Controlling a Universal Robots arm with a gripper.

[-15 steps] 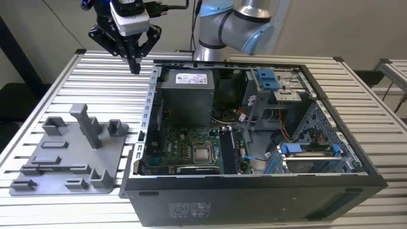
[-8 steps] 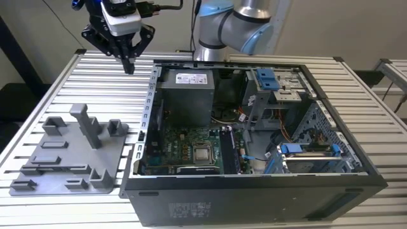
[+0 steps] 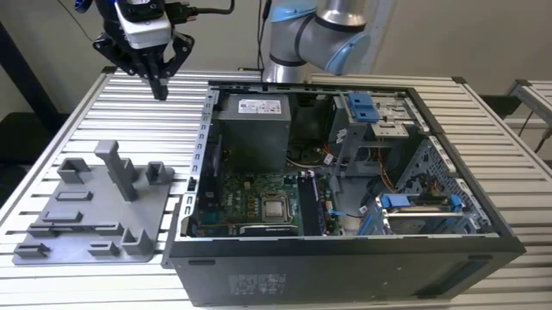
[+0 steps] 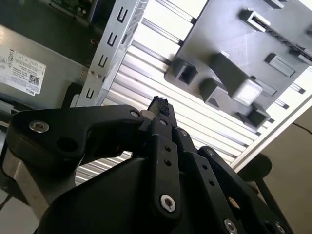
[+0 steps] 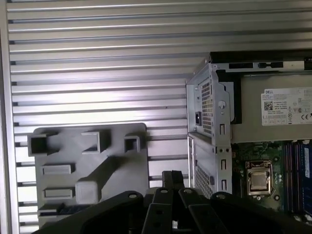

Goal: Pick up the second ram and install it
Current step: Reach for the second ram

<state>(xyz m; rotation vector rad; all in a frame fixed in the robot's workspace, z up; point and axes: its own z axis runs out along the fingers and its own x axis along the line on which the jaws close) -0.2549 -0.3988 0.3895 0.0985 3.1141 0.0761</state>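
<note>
1. Black linkage of the gripper (image 4: 158,105) looms right up close in the second wrist view. Its fingers (image 3: 159,81) are drawn together to a point, and I see nothing pinched between them.
2. Over in the exterior view it hangs high above the slatted table (image 3: 129,123), beyond the grey tray (image 3: 151,206) and just off the open computer case (image 3: 345,258), on that view's left.
3. Now the first wrist view: a thin dark strip lies in a long slot of the tray. I'd take that for the second ram (image 5: 59,208), though it's too slight to be sure.
4. By my reckoning, no pick made yet, and no install either.
5. Blue memory slots (image 5: 297,165) sit beside the processor chip (image 5: 257,179). Whether a stick already stands there, I cannot tell.
</note>
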